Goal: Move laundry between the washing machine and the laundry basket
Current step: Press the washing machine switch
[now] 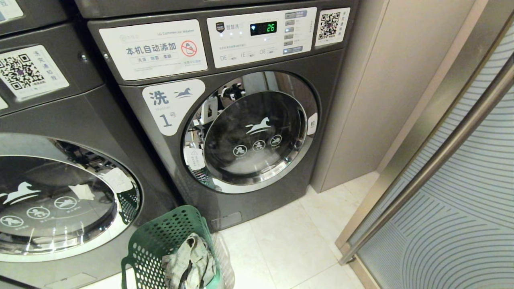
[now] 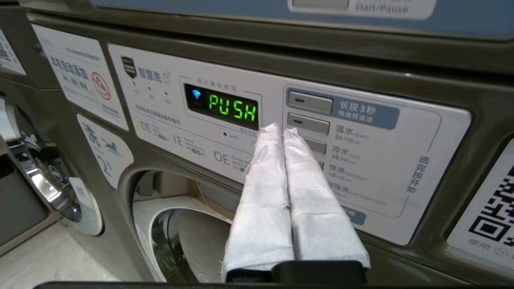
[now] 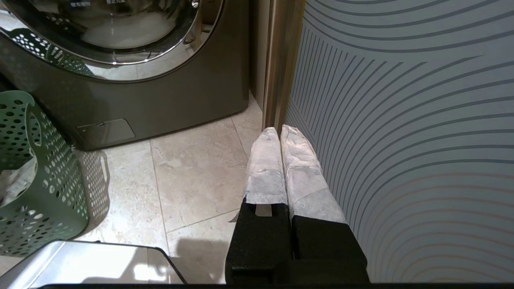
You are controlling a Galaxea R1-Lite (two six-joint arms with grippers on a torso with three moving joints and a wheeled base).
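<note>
Soft, light laundry (image 1: 188, 263) bunched in laundry basket (image 1: 160, 237), best pinched at raised fold; left claw (image 2: 281, 130) closed, empty, at control panel (image 2: 361, 160); right claw (image 3: 280, 130) closed, empty.

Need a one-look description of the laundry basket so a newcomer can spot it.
Start at the two dark grey front-loading washers standing side by side; the one marked "1" is in the middle of the head view. On the pale tiled floor below where they meet sits the laundry basket, with crumpled grey-beige cloth inside. It is the only green thing there, plastic and covered in round holes.
</note>
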